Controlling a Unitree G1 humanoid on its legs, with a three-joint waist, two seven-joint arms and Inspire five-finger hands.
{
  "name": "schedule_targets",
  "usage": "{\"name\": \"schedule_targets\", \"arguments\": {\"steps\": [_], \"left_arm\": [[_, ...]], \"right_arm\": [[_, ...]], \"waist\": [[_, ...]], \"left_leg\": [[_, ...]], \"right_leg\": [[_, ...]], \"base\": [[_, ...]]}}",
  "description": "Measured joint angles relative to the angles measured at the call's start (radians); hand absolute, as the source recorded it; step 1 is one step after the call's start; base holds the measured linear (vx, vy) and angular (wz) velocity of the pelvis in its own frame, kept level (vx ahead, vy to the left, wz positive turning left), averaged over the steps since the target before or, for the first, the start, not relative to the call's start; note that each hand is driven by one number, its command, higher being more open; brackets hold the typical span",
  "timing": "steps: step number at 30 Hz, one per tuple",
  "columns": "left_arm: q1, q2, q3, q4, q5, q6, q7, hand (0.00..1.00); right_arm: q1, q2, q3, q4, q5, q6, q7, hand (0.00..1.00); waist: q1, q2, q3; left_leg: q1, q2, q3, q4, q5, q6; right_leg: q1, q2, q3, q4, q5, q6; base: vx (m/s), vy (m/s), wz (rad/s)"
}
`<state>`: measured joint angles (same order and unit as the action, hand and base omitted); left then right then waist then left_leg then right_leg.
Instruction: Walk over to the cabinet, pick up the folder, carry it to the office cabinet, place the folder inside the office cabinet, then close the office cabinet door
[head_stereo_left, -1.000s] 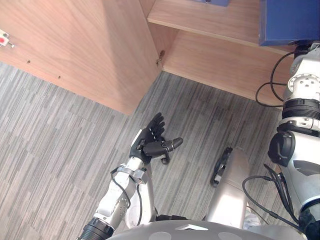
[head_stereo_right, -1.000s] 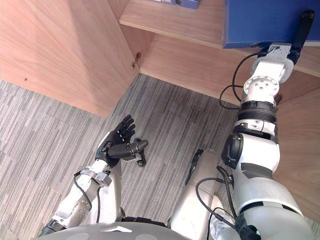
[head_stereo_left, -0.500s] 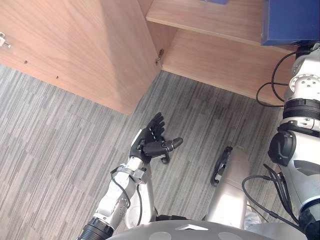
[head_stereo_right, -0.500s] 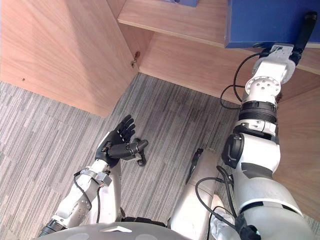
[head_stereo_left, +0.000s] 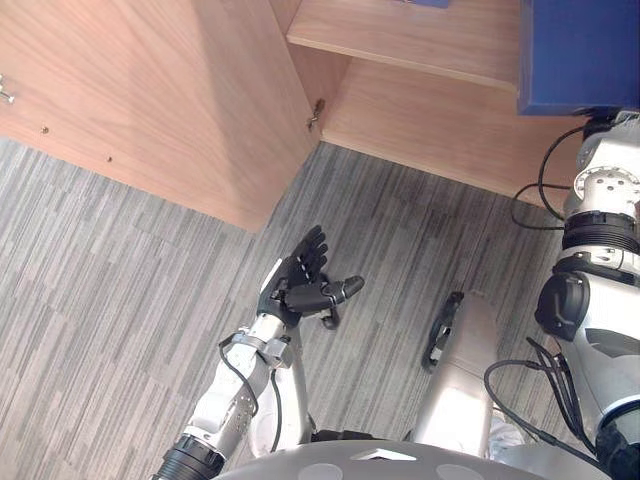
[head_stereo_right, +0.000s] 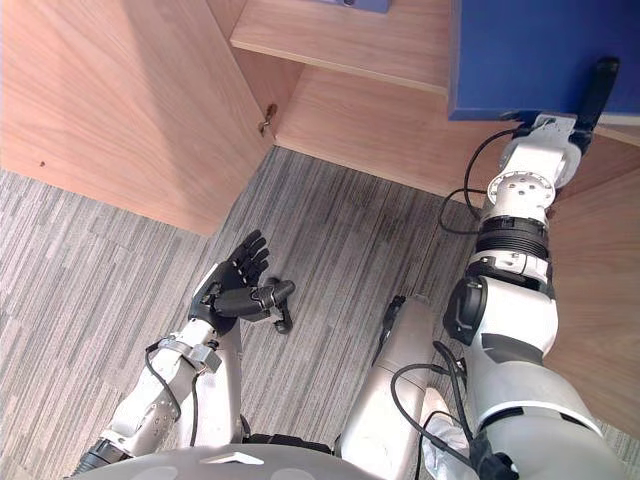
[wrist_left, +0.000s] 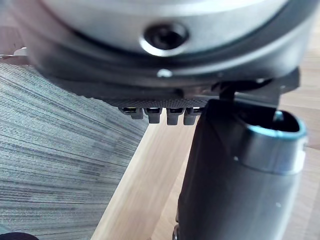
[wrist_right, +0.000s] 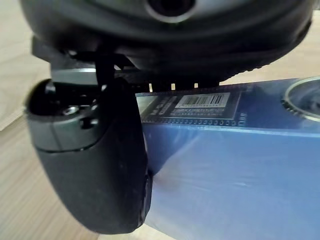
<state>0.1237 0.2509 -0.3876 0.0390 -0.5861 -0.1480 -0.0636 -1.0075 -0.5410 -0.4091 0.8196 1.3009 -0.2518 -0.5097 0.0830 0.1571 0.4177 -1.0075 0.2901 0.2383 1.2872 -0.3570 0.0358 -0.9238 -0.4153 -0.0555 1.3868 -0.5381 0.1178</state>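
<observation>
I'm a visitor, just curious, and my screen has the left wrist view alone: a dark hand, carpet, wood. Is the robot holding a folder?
Observer: Yes, the right hand pinches a blue folder, thumb against its face.
Operator: Where is it?
Observer: Held up at the open office cabinet, overlapping its shelf.
Operator: And the hand I see?
Observer: The left hand is open above the grey carpet, holding nothing, near the cabinet's open door.
</observation>
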Motion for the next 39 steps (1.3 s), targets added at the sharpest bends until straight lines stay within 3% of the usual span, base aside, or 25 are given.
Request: {"name": "schedule_targets", "arguments": {"steps": [23,24,39], "left_arm": [[-0.004,0.001,0.000,-0.009,0.000,0.000,0.000,1.00],[-0.004,0.001,0.000,-0.009,0.000,0.000,0.000,1.00],[-0.003,0.002,0.000,-0.009,0.000,0.000,-0.001,1.00]], "right_arm": [[0.021,0.009,-0.053,0.002,0.000,0.001,-0.001,0.00],[0.021,0.009,-0.053,0.002,0.000,0.001,-0.001,1.00],[0.022,0.009,-0.053,-0.003,0.000,-0.001,0.018,1.00]], "waist": [[0.007,0.003,-0.001],[0.008,0.003,-0.001],[0.020,0.005,-0.002]], "left_leg": [[-0.002,0.002,-0.001,0.022,-0.018,0.000],[-0.002,0.002,-0.001,0.022,-0.019,0.000],[-0.001,0.002,-0.001,0.019,-0.019,-0.001]], "right_leg": [[-0.001,-0.001,0.004,0.016,-0.015,0.005],[-0.001,-0.001,0.004,0.016,-0.015,0.005],[0.003,-0.002,0.003,0.013,-0.014,0.006]], "base": [[0.00,0.000,0.00],[0.00,0.000,0.00],[0.00,0.000,0.00]]}}
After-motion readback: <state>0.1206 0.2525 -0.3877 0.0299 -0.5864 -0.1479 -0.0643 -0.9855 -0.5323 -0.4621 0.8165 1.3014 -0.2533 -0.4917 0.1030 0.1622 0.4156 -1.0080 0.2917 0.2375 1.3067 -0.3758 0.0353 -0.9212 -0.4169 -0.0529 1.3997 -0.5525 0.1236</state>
